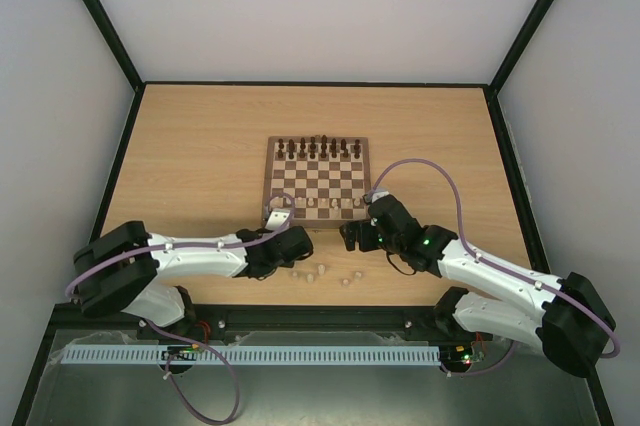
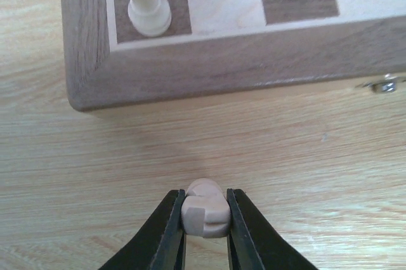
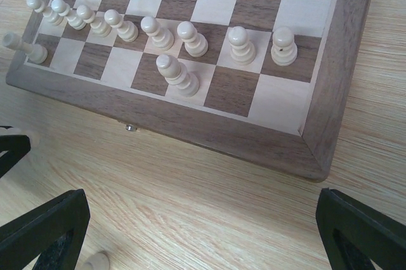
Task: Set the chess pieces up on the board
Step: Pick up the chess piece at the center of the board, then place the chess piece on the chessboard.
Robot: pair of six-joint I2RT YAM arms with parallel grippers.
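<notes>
Where the board (image 1: 316, 178) lies: mid-bench, square to the arms, its checkered top framed by a wood border.
Bench (image 1: 200, 146): pale wood grain, carrying the board and the loose pieces.
Dark pieces (image 1: 316, 149): lined up along the board's far rows.
Pale pawns (image 3: 155, 32): eight upright in a row on the second rank from the near edge, one to a square.
Taller pale piece (image 3: 174, 73): upright on a light square of the nearest rank, just in front of the pawn row.
Corner piece (image 2: 147, 4): pale, upright on the dark square at the near-left corner; its top is cut off in the left wrist view.
Loose pale pieces (image 1: 324, 270): about five scattered on the bench just short of the board's near edge, between the two arms; one shows at the bottom of the right wrist view (image 3: 98, 260).
Left arm (image 1: 190, 258): stretched across toward the board's near-left corner.
Left jaws: closed on a held piece (image 2: 205, 210), a small pale one with a notched shape, pinched from both sides.
Held piece, place: off the board, over bare bench just in front of the near border; whether it touches the bench I cannot tell, nor which piece it is.
Right arm (image 1: 490, 276): bent in toward the board's near-right corner.
Right jaws: spread wide, one black tip at each lower corner of the right wrist view, nothing between them but bench.
Metal fitting (image 2: 384, 84): small, on the board's near side wall.
</notes>
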